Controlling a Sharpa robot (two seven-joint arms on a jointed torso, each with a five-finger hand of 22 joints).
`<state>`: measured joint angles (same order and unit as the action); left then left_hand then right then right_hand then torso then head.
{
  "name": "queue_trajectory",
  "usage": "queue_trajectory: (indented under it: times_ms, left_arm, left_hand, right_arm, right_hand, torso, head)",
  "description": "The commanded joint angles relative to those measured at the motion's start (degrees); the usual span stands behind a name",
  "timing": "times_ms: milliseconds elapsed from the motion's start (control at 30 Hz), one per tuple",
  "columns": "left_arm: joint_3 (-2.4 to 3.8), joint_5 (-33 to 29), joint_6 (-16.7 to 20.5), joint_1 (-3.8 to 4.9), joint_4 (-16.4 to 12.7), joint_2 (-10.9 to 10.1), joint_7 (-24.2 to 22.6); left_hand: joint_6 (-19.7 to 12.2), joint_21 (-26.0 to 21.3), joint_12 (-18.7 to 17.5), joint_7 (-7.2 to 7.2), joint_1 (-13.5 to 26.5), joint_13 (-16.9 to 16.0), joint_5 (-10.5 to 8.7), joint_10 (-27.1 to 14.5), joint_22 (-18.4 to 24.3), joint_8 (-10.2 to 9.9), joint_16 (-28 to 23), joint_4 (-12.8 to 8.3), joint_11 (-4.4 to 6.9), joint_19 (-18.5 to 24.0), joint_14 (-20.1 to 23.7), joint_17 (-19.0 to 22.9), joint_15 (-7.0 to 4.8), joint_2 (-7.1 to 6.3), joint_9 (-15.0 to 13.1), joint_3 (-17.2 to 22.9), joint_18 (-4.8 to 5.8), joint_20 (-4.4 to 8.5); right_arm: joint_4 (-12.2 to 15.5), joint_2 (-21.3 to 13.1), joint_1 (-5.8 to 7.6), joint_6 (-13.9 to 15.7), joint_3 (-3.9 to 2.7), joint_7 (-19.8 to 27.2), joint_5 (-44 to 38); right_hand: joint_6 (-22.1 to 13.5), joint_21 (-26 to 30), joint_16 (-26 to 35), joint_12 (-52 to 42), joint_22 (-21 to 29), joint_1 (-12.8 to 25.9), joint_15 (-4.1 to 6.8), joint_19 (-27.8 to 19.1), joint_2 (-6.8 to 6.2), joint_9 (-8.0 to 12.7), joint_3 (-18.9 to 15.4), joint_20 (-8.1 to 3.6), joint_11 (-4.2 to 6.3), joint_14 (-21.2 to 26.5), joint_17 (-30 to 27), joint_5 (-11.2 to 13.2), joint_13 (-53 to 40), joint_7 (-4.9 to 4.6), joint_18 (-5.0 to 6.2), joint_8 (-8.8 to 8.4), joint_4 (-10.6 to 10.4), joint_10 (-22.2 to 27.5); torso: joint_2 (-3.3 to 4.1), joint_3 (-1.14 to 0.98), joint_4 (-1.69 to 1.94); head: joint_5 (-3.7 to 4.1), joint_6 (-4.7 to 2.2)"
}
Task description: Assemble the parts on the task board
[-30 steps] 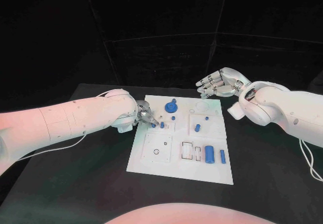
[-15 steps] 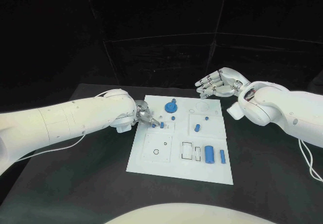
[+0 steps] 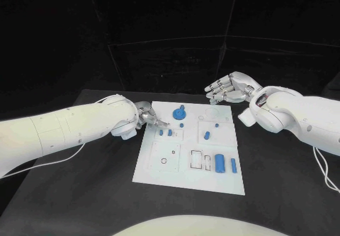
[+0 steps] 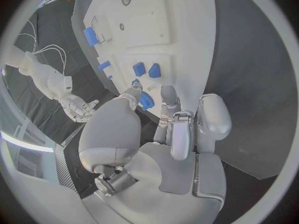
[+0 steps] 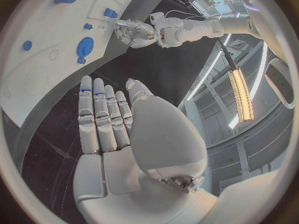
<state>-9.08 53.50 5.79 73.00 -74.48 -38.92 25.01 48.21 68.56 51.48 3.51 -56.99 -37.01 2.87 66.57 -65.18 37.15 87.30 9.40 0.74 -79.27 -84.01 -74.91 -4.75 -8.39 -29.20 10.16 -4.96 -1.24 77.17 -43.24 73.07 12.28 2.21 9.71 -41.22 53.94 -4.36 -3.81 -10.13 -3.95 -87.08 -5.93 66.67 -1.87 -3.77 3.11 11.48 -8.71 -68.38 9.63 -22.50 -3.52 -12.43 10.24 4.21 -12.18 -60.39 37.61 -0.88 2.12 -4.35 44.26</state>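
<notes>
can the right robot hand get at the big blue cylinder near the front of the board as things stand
Probably yes. The right robot hand hovers open past the board's far edge, and the blue cylinder lies in the open on the task board, nothing over it.

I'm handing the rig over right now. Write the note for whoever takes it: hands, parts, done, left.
Left hand: over the task board at its far left edge, fingers curled; whether it pinches a part can't be told.
Right hand: open, empty, raised beyond the board's far right corner.
Parts: round blue part at the far end, small blue pieces mid-board, blue cylinder near right.
Done: unclear. Left: the board's open slots.
</notes>
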Motion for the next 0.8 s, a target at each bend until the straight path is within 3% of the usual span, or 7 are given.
queue_trajectory:
  times_ms: [33, 133, 167, 233, 367, 633, 800]
  left_arm:
    - [0.03, -6.6, 6.6, 0.15, -0.2, -0.2, -11.7]
    - [0.03, -8.9, 7.3, 0.17, -0.1, -0.1, -17.6]
    - [0.02, -9.3, 7.4, 0.17, 0.0, 0.0, -18.9]
    - [0.02, -9.9, 7.7, 0.17, 0.2, 0.2, -21.6]
    - [-0.18, -4.9, 7.9, 0.16, 0.8, 1.3, -25.9]
    - [-1.8, 7.3, 7.9, 0.15, 2.4, 5.3, -27.9]
    - [-2.25, 11.3, 8.2, 0.14, 4.0, 7.3, -26.6]
  left_hand:
    - [-3.0, -8.3, -1.9, 1.61, -2.0, 1.2, -0.04, -3.9, 8.5, -1.4, -4.6, 0.7, -1.4, 4.6, -2.4, -3.7, 1.36, 0.79, 1.0, -1.7, -2.32, -1.09]
    - [-5.6, -21.2, -4.8, 3.21, -4.7, 2.7, -0.05, -9.6, 20.9, -2.4, -14.5, 0.9, -3.08, 12.4, 3.9, 9.2, 2.97, 2.26, 1.9, -2.4, -4.45, -2.23]
    - [-7.1, -24.4, -6.4, 4.32, -6.4, 3.6, 0.01, -12.7, 23.0, -3.1, -21.0, 0.6, -4.19, 14.8, 8.5, 16.7, 3.99, 2.67, 2.4, -2.8, -4.37, -3.07]
    - [-8.0, -26.3, -7.5, 4.99, -8.9, 4.4, -0.12, -14.6, 24.2, -3.4, -24.8, -0.2, -4.96, 15.8, 11.2, 21.0, 4.74, 3.35, 3.0, -2.9, -4.43, -3.72]
    - [-7.7, -28.3, -8.7, 5.15, -18.2, 6.0, -0.1, -16.0, 25.7, -3.4, -27.2, -5.1, -5.12, 16.1, 13.0, 24.1, 5.0, 5.27, 3.9, -0.1, -4.93, -4.4]
    - [-7.0, -31.4, -13.8, 5.38, -23.4, 10.7, -0.14, -20.5, 28.0, -7.9, -32.4, -9.0, -5.98, 16.3, 17.0, 30.6, 5.56, 3.23, 8.5, 0.6, -5.44, -5.34]
    - [-5.0, -30.1, -15.6, 5.58, -25.0, 13.3, -0.14, -20.9, 27.7, -9.7, -25.3, -11.0, -6.29, 12.7, 10.8, 23.9, 5.56, 2.67, 11.0, 1.5, -5.54, -5.34]
  right_arm:
    - [0.1, 0.0, 0.11, 0.5, -0.03, 0.1, -0.1]
    - [0.1, 0.0, 0.11, 0.6, -0.03, 0.0, -0.2]
    - [0.0, 0.1, 0.11, 0.6, -0.03, 0.0, -0.2]
    - [0.0, 0.1, 0.11, 0.6, -0.03, 0.0, -0.2]
    - [0.0, 0.1, 0.11, 0.6, -0.02, 0.1, -0.3]
    - [0.0, 0.4, 0.11, 0.7, -0.02, 0.5, -0.5]
    - [0.1, 0.5, 0.11, 0.7, -0.01, 0.6, -0.5]
  right_hand:
    - [-0.2, 0.3, 0.2, 0.3, 0.1, 0.5, 0.03, -0.4, -0.01, 0.0, 0.3, 0.12, -0.31, 0.3, -0.1, 0.3, 0.0, -0.32, 0.14, -0.3, 0.0, 0.1]
    - [-0.2, 0.3, 0.2, 0.3, 0.1, 0.5, 0.03, -0.4, -0.01, 0.0, 0.3, 0.12, -0.31, 0.3, -0.1, 0.3, 0.0, -0.32, 0.14, -0.3, 0.0, 0.1]
    - [-0.2, 0.3, 0.2, 0.3, 0.1, 0.5, 0.03, -0.4, -0.01, 0.0, 0.3, 0.12, -0.31, 0.3, -0.1, 0.3, 0.0, -0.32, 0.14, -0.3, 0.0, 0.1]
    - [-0.2, 0.3, 0.2, 0.3, 0.1, 0.5, 0.03, -0.4, -0.01, 0.0, 0.3, 0.12, -0.31, 0.3, -0.1, 0.3, 0.0, -0.32, 0.14, -0.3, 0.0, 0.1]
    - [-0.2, 0.4, 0.2, 0.2, 0.1, 0.7, 0.01, -0.4, -0.04, 0.0, 0.4, 0.14, -0.32, 0.3, -0.2, 0.3, 0.0, -0.34, 0.14, -0.28, 0.0, 0.1]
    - [0.3, 0.4, 0.0, 0.1, 0.0, 0.2, 0.2, -0.3, -0.16, -0.1, 1.8, 0.01, -0.1, 0.1, -0.5, 0.5, 0.0, -0.04, 0.23, 0.04, 0.5, -0.1]
    - [0.7, 0.3, 0.0, 0.1, 0.0, 0.3, 0.26, -0.2, -0.2, -0.1, 2.3, -0.04, -0.02, 0.0, -0.6, 0.6, 0.0, 0.07, 0.24, 0.18, 0.5, -0.2]
  torso:
    - [0.01, -0.08, -0.03]
    - [0.04, -0.12, -0.01]
    - [0.05, -0.1, -0.01]
    - [0.06, -0.05, -0.06]
    - [0.1, -0.06, -0.13]
    - [0.13, 0.0, -0.2]
    - [0.17, -0.04, -0.17]
  head:
    - [-0.13, -0.16]
    - [-0.06, -0.31]
    - [0.0, -0.36]
    - [0.01, -0.36]
    - [0.44, -0.58]
    - [1.15, -0.98]
    - [1.85, -1.13]
